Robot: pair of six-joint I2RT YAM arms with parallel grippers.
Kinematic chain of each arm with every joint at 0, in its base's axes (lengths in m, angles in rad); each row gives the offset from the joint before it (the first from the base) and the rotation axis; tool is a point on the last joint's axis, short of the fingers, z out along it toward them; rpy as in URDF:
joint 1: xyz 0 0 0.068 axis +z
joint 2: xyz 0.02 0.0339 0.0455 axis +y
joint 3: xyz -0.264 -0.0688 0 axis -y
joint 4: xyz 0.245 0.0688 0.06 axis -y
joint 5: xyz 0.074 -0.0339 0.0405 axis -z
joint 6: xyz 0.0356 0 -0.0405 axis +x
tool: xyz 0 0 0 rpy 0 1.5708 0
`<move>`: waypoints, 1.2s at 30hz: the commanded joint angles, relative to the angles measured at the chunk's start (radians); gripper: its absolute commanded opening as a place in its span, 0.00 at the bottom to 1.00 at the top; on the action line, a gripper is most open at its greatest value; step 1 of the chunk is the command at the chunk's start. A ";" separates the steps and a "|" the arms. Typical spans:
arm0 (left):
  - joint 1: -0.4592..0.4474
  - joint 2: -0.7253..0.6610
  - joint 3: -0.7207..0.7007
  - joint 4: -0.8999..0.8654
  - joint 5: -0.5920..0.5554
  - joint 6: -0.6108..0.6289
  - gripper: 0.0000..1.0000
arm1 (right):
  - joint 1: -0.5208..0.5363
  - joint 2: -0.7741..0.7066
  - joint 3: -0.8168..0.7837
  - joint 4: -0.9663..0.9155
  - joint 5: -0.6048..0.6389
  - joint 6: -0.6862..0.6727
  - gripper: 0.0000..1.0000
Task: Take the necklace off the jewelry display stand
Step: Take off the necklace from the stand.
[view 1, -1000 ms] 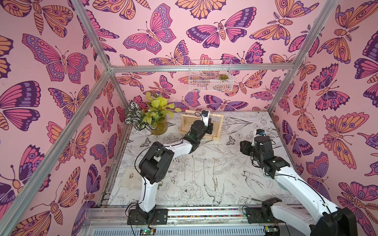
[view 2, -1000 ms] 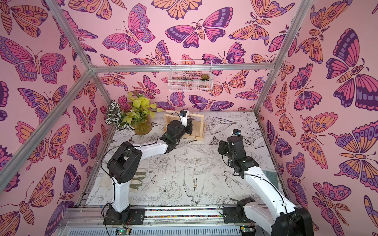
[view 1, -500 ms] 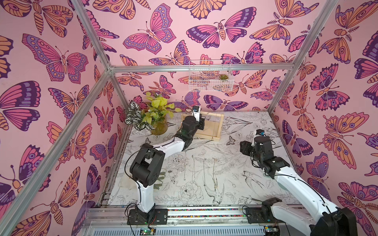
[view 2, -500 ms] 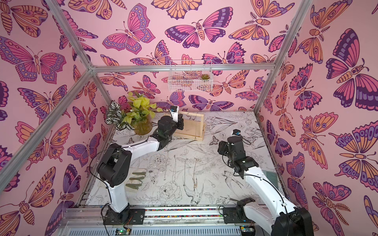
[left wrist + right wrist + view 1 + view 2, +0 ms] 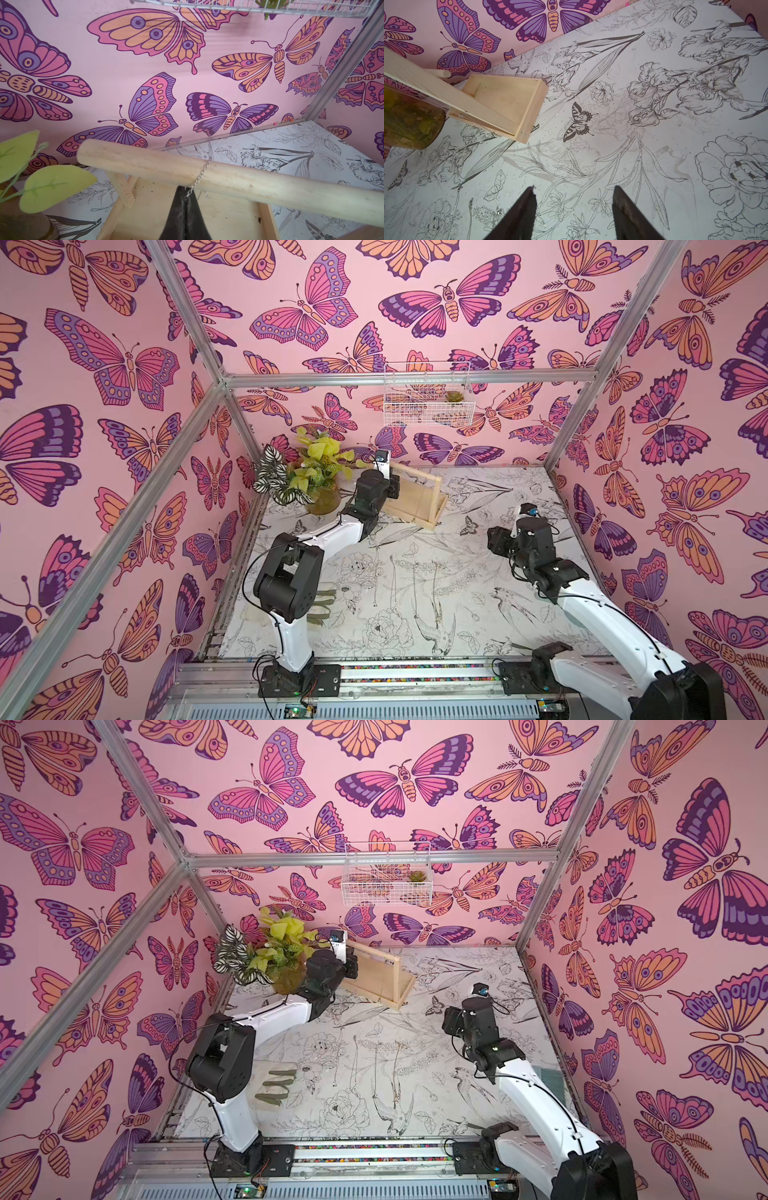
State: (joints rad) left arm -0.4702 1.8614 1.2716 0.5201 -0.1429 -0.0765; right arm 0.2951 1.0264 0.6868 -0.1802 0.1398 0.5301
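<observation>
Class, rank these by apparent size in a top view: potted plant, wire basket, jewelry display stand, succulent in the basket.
1. potted plant
2. wire basket, jewelry display stand: too alike; basket hangs nearer the camera, left arm hides part of the stand
3. succulent

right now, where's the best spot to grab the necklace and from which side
Grip the necklace on the strand hanging just under the crossbar, coming in nearly level from the front. The chain only drapes over that round bar, which has an upright at each end, so it should lift off over the top. The left tool is shut on that strand.
</observation>
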 commanded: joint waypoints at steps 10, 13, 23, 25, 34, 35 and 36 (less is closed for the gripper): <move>0.122 -0.028 0.033 -0.085 -0.038 0.036 0.00 | -0.007 -0.009 -0.002 -0.002 -0.007 -0.011 0.62; 0.157 -0.029 0.040 -0.093 -0.024 0.030 0.00 | -0.006 -0.008 -0.003 0.000 -0.007 -0.010 0.62; 0.178 -0.031 0.091 -0.127 0.032 0.042 0.00 | -0.007 0.008 0.000 0.008 -0.014 -0.010 0.61; 0.179 -0.039 0.092 -0.131 0.037 0.040 0.00 | -0.006 0.009 -0.002 0.010 -0.016 -0.010 0.61; 0.158 -0.155 0.038 -0.188 0.164 -0.004 0.00 | -0.007 0.012 0.000 0.013 -0.015 -0.009 0.61; 0.149 -0.171 0.025 -0.195 0.184 -0.009 0.00 | -0.007 0.011 0.001 0.012 -0.013 -0.010 0.61; 0.137 -0.196 0.003 -0.199 0.209 -0.016 0.00 | -0.007 0.009 0.003 0.007 -0.008 -0.010 0.61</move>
State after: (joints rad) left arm -0.3077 1.7275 1.3136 0.3573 -0.0223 -0.0689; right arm 0.2951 1.0351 0.6868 -0.1761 0.1291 0.5262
